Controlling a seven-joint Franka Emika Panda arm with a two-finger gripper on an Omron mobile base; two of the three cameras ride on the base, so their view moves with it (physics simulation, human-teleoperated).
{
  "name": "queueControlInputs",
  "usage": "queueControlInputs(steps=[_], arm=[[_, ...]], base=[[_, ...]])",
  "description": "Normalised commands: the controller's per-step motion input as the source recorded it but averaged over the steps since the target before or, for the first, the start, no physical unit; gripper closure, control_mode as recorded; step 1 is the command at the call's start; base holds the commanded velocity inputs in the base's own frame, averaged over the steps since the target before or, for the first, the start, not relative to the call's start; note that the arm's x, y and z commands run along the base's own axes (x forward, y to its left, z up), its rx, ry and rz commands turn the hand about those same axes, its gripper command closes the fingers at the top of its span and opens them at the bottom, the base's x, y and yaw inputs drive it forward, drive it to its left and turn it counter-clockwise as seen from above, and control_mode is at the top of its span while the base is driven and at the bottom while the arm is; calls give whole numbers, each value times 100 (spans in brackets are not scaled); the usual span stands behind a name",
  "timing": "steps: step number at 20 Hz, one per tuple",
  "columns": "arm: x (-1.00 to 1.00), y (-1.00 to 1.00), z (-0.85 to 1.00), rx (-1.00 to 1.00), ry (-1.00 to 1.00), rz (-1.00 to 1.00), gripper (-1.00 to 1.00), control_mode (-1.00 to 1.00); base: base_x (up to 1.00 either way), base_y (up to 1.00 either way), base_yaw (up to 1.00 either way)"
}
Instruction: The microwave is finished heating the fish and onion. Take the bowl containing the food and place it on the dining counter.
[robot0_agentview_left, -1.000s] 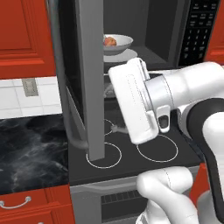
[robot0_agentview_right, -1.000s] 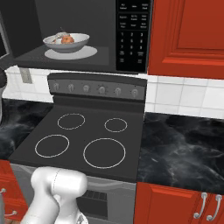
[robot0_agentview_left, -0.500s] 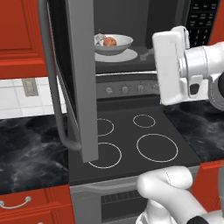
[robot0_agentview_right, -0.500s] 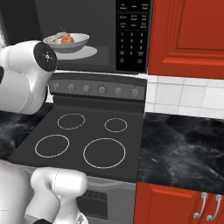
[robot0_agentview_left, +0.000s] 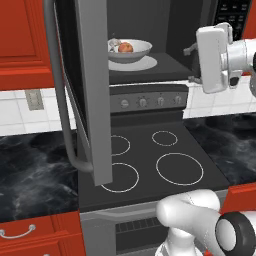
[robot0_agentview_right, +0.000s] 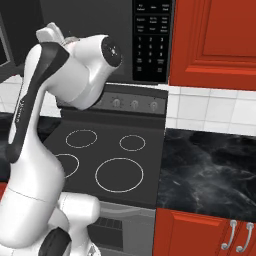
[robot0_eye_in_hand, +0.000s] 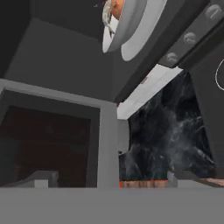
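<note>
Bowl (robot0_agentview_left: 129, 50), light grey-white, sits on the flat white turntable plate (robot0_agentview_left: 145, 63) inside the microwave (robot0_agentview_left: 150, 40), well back from the front edge of the cavity. Holds the orange-red onion (robot0_agentview_left: 126, 47) near its middle and the pale fish (robot0_agentview_left: 114, 46) just beside it on the left, half hidden behind the door. Door (robot0_agentview_left: 85, 85) swung wide open toward the camera, long grey bar handle (robot0_agentview_left: 61, 100) running down its outer edge. Black keypad panel (robot0_agentview_right: 152, 42) at the right side of the oven.

Gripper (robot0_agentview_left: 192, 64) raised level with the cavity mouth, at its right edge, pointing left toward the bowl but well apart from it; nothing between the fingers, which stand spread wide. Seen from the hand camera, tilted hard over: bowl (robot0_eye_in_hand: 122, 22) and plate near the top, rim on, with the onion (robot0_eye_in_hand: 116, 8) peeking over the rim.

Below the microwave, a black stove (robot0_agentview_left: 150, 165) with four ring burners and a row of knobs (robot0_agentview_left: 142, 102). Black marbled table (robot0_agentview_right: 205, 167) on either side, red cabinets (robot0_agentview_right: 212, 40) above and below, white tile on the wall behind.
</note>
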Motion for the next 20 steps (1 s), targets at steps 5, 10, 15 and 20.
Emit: queueControlInputs(steps=[5,10,15,20], arm=[[82,-11,-6,-8,-14,-1,-100,-100],[92,34,0,-2,0,-3,-100,-100],[93,32,-1,-3,1,-7,-100,-100],[100,1,-1,-1,8,-15,-100,-100]], base=[[0,0,0],[0,0,0],[0,0,0],[0,0,0]])
